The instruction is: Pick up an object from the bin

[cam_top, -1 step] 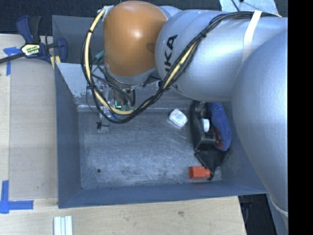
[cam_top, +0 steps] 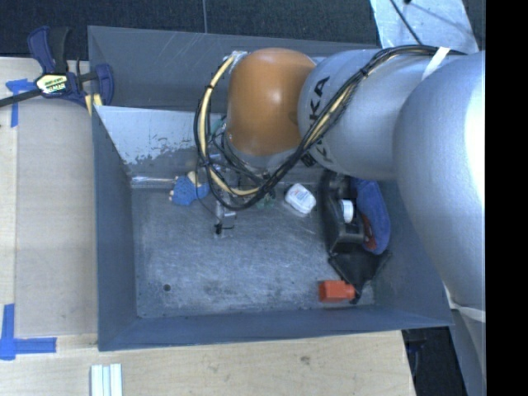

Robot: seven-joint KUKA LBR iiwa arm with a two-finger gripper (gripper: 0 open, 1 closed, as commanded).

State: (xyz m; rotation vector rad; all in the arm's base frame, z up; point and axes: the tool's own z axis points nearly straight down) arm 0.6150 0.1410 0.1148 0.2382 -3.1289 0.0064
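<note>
My gripper [cam_top: 222,223] pokes out from under the arm's orange cover, low over the back left part of the bin floor. A small blue crumpled thing [cam_top: 188,191] lies just to its left near the back wall, close to it but apart. A clear, thin stick-like thing [cam_top: 155,180] lies left of the blue one along the back wall. To the gripper's right sits a small white rounded thing [cam_top: 299,199]. Nothing shows held in the gripper.
At the bin's right side lies a black tool [cam_top: 345,239] with an orange-red block [cam_top: 336,290] at its near end and a blue thing [cam_top: 374,211] beside it. The arm and its cables cover the back middle of the bin.
</note>
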